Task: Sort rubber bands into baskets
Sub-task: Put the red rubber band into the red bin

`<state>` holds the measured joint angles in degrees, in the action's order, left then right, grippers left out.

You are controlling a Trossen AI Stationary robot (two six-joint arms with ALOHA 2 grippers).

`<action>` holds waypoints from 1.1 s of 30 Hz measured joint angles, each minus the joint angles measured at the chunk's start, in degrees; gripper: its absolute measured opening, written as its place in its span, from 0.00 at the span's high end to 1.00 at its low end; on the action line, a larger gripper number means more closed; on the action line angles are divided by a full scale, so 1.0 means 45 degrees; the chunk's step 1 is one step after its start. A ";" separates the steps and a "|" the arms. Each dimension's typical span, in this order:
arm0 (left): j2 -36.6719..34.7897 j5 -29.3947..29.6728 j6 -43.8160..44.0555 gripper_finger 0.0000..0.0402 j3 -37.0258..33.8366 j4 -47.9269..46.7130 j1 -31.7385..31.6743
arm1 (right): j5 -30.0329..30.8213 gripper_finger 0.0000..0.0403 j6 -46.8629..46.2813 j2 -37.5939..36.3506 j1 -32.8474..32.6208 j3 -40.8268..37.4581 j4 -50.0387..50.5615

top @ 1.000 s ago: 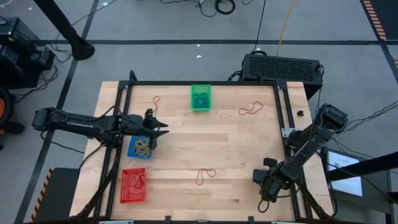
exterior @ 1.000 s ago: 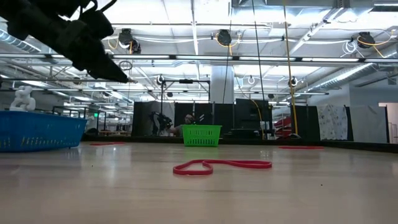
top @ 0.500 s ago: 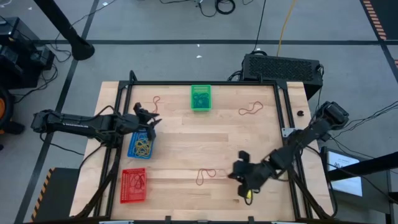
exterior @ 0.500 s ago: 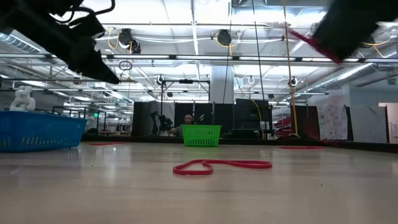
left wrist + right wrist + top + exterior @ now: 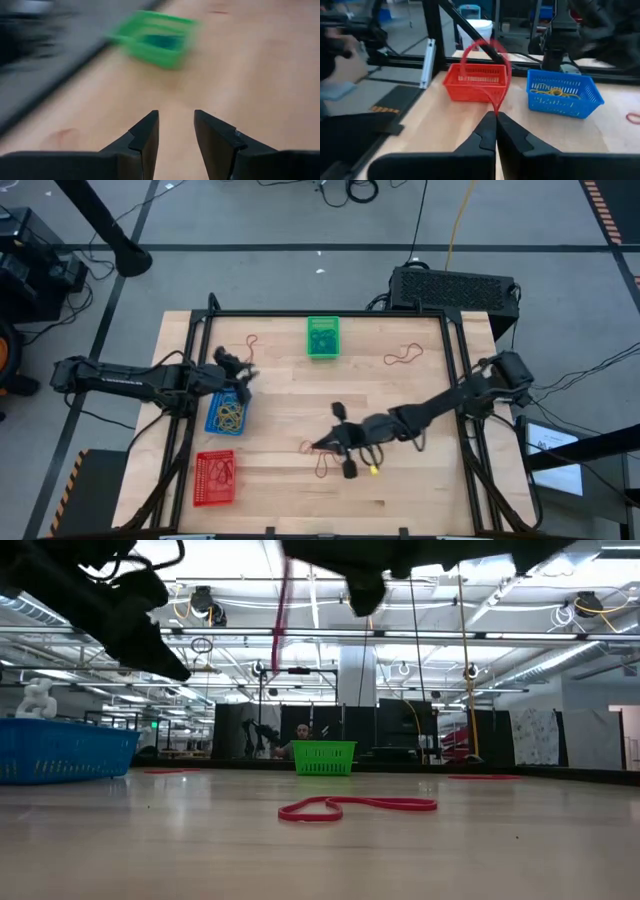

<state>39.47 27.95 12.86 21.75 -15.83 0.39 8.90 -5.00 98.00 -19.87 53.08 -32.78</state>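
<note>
Baskets first: the blue basket (image 5: 226,414) sits near the table's (image 5: 400,395) left edge with yellow bands heaped inside, the red basket (image 5: 216,478) just in front of it near the front-left corner, and the green basket (image 5: 322,337) far back by the rear edge, centre. Wide bare wood lies between them (plenty of room mid-table). Right gripper (image 5: 318,446) reaches over the front-centre of the table, fingers pressed together on a red band (image 5: 487,70) that stands up in a loop above the tips. Left gripper (image 5: 244,370) hovers just behind the blue basket, fingers apart, holding nothing. Loose red bands: one on the wood below the right gripper (image 5: 324,468), one at back right (image 5: 403,357), one at back left (image 5: 252,340).
</note>
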 joint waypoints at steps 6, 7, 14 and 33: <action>0.0008 -0.7444 -0.2369 0.67 -0.0817 0.4175 0.0309 | -0.0030 1.00 0.0830 0.1904 0.0728 0.2660 0.1149; 0.0008 -0.8327 -0.2669 0.67 -0.0897 0.4885 0.0408 | 0.0015 1.00 0.0856 0.2186 0.0831 0.3132 0.1398; 0.0155 -0.9490 -0.3812 0.67 -0.1480 0.7357 0.1329 | 0.0375 1.00 0.1176 0.3272 0.1129 0.5656 0.2430; 0.0704 -0.8476 -0.4608 0.67 -0.1503 0.9586 0.2345 | 0.1691 1.00 0.0599 0.3020 0.1457 0.6027 0.2417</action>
<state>42.64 -10.19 -7.88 14.98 27.31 10.94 16.51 -2.31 111.59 -13.32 80.20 -21.90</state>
